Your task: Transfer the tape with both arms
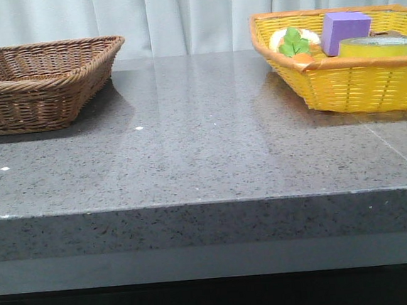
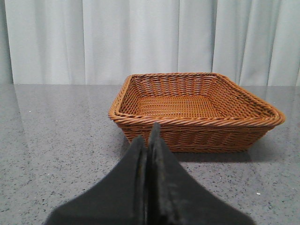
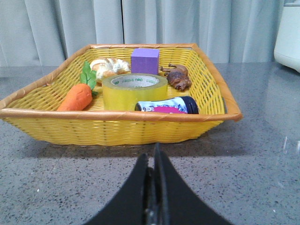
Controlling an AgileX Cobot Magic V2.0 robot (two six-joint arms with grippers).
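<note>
The tape (image 3: 134, 90), a wide yellow roll with a white core and green print, lies flat in the yellow basket (image 3: 117, 123). In the front view the tape (image 1: 379, 46) shows above the rim of the yellow basket (image 1: 354, 86) at the far right. My right gripper (image 3: 152, 157) is shut and empty, low over the table in front of that basket. My left gripper (image 2: 147, 136) is shut and empty, in front of the brown wicker basket (image 2: 197, 124). Neither gripper shows in the front view.
The yellow basket also holds a purple cube (image 3: 144, 60), a toy carrot (image 3: 77, 96), a bread piece (image 3: 108, 66), a brown toy (image 3: 178, 77) and a dark bottle (image 3: 168, 106). The brown basket (image 1: 37, 85) stands at the far left on the grey stone table (image 1: 203, 145). A white appliance (image 3: 288, 33) stands beside the yellow basket.
</note>
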